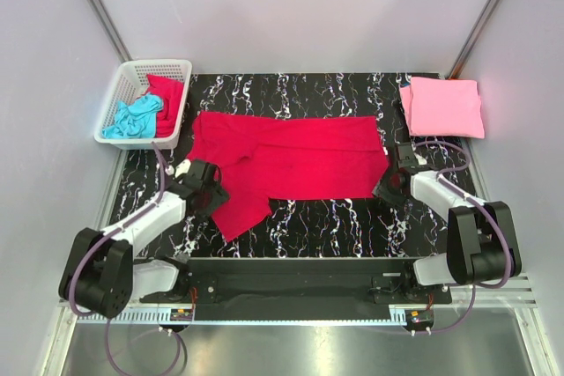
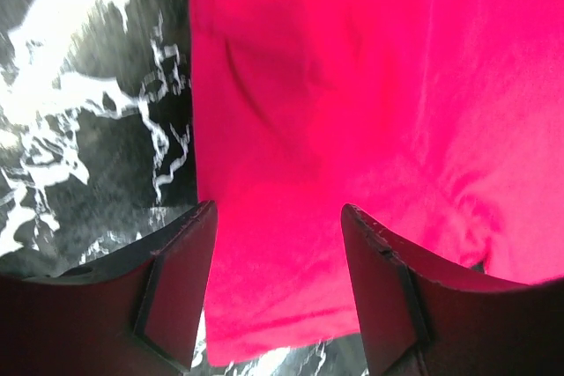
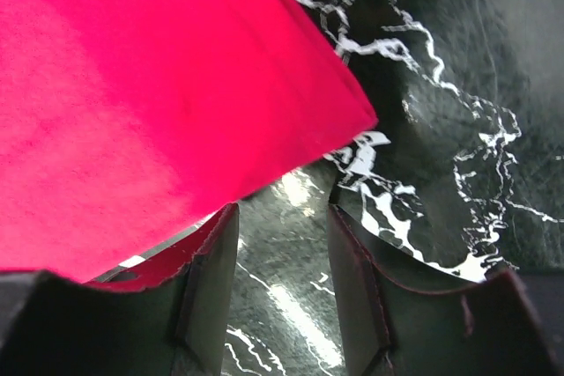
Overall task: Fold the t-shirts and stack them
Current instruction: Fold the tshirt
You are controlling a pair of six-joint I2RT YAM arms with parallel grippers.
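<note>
Basket point(image 1: 163, 64), far left: holds turquoise shirt point(image 1: 132, 119) and red shirt point(image 1: 169, 92).
Left gripper point(image 2: 278, 217): fingers spread, nothing pinched, over the near-left part of the crimson shirt point(image 1: 291, 160).
Crimson shirt: spread flat mid-counter point(image 1: 335, 217).
Right gripper point(image 3: 282, 217): fingers spread, bare counter between them, at the crimson shirt's near-right corner.
Pink shirt point(image 1: 442, 106): folded, far right.

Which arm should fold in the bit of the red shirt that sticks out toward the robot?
Left, probably. The left gripper hangs open right over that flap of the red shirt; the right gripper is at the shirt's opposite corner.
</note>
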